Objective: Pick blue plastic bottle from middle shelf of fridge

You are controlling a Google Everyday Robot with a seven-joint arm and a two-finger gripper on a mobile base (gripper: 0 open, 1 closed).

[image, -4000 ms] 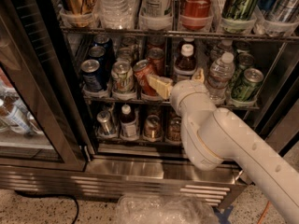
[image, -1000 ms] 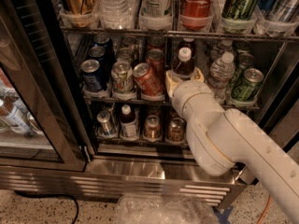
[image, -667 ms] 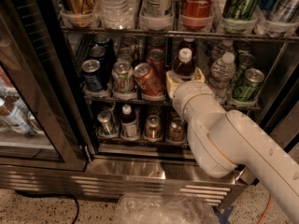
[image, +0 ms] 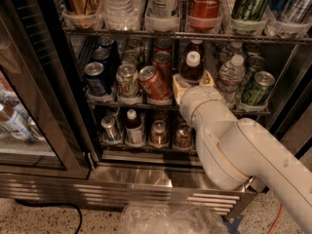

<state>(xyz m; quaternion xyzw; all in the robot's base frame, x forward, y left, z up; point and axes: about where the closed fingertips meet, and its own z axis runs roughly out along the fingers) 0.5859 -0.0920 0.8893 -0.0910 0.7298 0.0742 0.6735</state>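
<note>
The fridge [image: 46, 106] stands open in the camera view. Its middle shelf [image: 122, 102] holds short cans and small bottles in lane trays. No bottle that is clearly blue shows. A dark bottle with a white cap [image: 192, 65] stands at the front of one lane. My gripper [image: 193, 85] is at the base of this bottle, at the shelf's front edge, with the white arm [image: 243, 155] reaching in from the lower right. A red can [image: 154, 83] leans tilted just left of the gripper. A clear water bottle [image: 229, 77] stands just right of it.
Blue cans [image: 97, 78] fill the shelf's left lanes and a green can [image: 257, 88] its right end. The rack above holds mostly cans, one a Coca-Cola [image: 204, 4]. The lowest rack [image: 146, 130] holds small cans. The glass door [image: 19, 116] stands left; crumpled plastic [image: 170, 218] lies on the floor.
Over four seconds my gripper closed on the dark white-capped bottle. In the last second it has barely moved.
</note>
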